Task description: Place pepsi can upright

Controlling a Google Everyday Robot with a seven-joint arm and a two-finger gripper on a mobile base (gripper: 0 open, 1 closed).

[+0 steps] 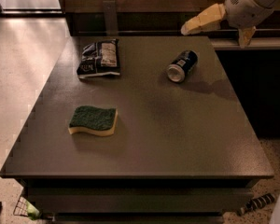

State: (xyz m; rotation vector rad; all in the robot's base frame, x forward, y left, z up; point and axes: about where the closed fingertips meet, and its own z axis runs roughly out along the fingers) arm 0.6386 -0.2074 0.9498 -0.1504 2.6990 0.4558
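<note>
The pepsi can (182, 65) is dark blue with silver rims. It lies on its side on the far right part of the dark table (177, 134), its silver end facing the front left. My gripper (215, 37) hangs above the table's far right edge, up and to the right of the can and apart from it. It is open and empty: one yellowish finger (203, 20) points left and the other finger (246, 36) points down.
A dark blue-and-white snack bag (99, 59) lies at the far left. A green and yellow sponge (93, 120) lies at the near left. A dark counter (252, 43) runs behind the table's right side. Pale floor lies to the left.
</note>
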